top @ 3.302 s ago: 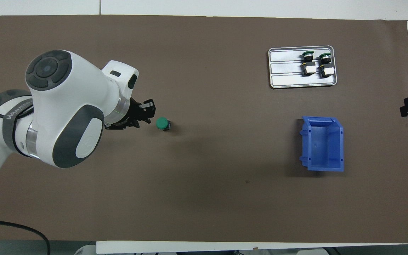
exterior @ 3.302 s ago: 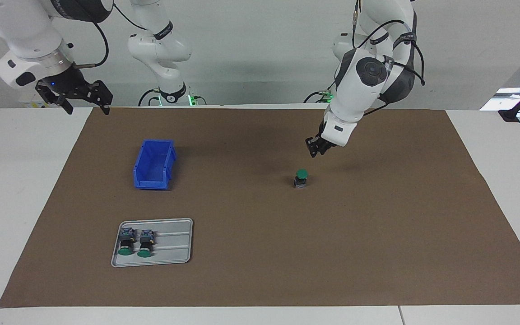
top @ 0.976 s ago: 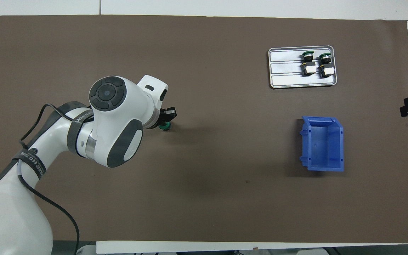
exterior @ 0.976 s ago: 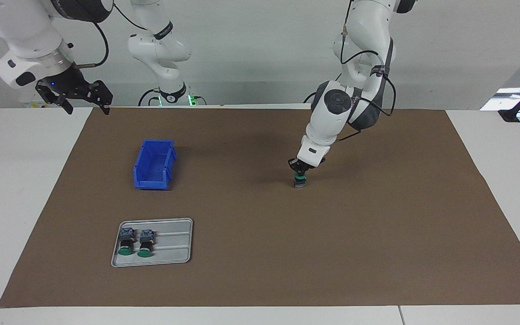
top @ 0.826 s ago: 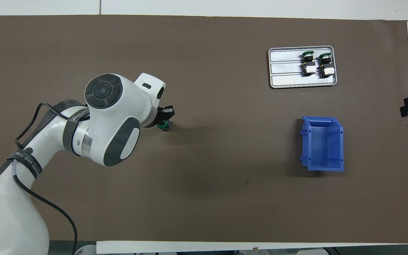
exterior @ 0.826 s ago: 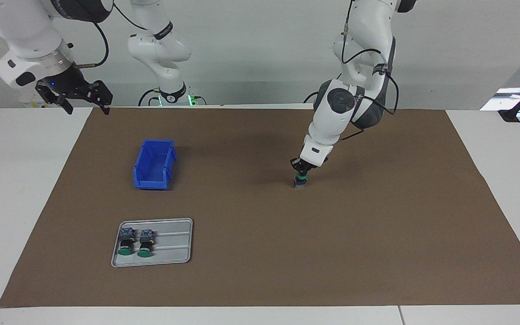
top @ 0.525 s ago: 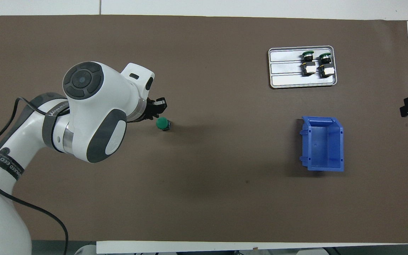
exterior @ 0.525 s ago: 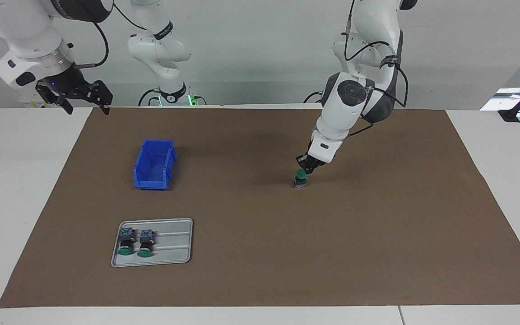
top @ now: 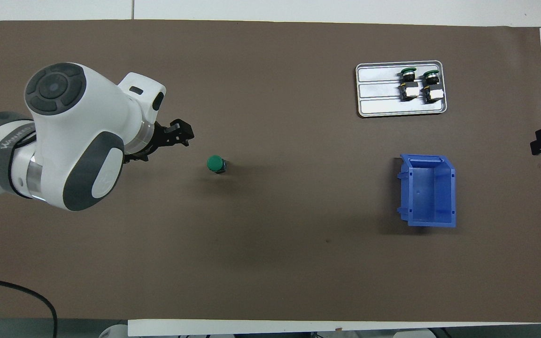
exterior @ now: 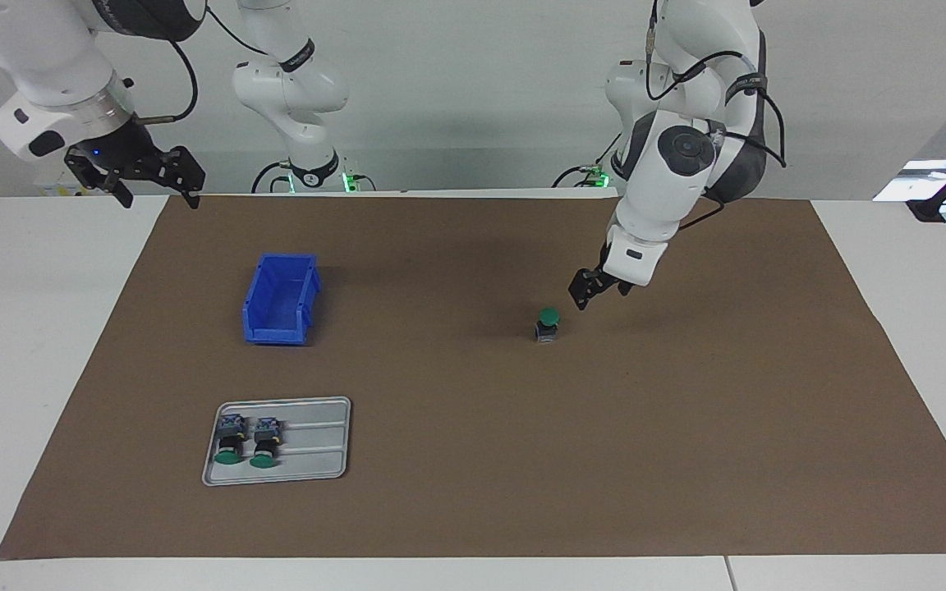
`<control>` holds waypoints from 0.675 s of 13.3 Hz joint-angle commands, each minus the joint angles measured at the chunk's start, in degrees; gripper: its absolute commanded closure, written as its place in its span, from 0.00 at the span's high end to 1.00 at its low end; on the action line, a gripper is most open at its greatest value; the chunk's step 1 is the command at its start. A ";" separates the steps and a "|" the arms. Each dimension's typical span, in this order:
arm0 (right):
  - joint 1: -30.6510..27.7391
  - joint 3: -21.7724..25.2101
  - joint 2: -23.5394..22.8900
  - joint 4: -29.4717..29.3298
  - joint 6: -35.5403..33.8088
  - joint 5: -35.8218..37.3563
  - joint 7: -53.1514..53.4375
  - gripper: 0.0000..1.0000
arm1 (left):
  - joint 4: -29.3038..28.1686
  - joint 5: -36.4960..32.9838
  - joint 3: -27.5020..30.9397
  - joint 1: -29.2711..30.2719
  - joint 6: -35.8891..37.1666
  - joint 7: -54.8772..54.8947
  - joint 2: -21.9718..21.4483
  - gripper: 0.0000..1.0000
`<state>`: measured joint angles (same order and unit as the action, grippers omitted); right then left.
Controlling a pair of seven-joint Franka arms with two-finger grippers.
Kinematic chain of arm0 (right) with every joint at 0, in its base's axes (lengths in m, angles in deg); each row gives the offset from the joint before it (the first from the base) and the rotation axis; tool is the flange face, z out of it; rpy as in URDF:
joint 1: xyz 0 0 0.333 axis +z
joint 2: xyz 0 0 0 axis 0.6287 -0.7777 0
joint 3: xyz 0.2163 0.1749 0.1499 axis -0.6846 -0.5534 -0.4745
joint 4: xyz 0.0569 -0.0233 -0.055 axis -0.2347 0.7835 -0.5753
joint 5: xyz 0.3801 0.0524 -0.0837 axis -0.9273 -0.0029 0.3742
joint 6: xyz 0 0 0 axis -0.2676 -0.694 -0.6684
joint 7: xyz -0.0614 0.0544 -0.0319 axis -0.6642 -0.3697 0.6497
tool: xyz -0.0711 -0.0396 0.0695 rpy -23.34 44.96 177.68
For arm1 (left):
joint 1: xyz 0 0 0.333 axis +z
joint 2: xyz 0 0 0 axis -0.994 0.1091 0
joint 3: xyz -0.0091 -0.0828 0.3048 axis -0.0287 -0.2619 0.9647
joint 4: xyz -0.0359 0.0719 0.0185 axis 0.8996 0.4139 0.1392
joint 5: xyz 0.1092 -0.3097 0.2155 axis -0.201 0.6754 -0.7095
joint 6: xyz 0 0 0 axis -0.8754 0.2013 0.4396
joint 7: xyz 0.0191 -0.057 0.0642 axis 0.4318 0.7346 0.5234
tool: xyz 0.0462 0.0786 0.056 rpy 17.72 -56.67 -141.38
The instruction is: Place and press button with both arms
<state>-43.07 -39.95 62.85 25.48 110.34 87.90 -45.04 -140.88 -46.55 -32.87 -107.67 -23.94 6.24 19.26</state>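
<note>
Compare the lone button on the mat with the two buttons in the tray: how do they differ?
The lone button stands upright on the brown mat, green cap up; the two tray buttons lie on their sides. It stands alone in the open; they lie side by side in the grey tray. All three look alike.
</note>
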 commanded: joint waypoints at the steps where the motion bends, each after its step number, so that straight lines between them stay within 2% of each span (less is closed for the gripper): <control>1: -0.36 0.01 0.94 0.96 -0.32 -0.88 -0.94 0.98 | -0.08 -1.24 0.02 4.23 5.48 7.72 -3.54 1.00; 6: -0.36 -0.08 0.94 0.96 -0.32 -0.88 -0.94 0.98 | 0.01 -1.32 0.11 13.28 13.91 20.57 -8.37 1.00; 9: -0.36 -0.08 0.94 0.96 -0.32 -0.88 -0.94 0.98 | 4.30 -1.32 0.02 16.36 21.81 22.86 -9.34 1.00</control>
<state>-43.07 -39.95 62.85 25.48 110.34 87.90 -45.04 -139.48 -46.97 -32.36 -92.90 -7.32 27.34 10.79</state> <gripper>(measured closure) 0.013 0.000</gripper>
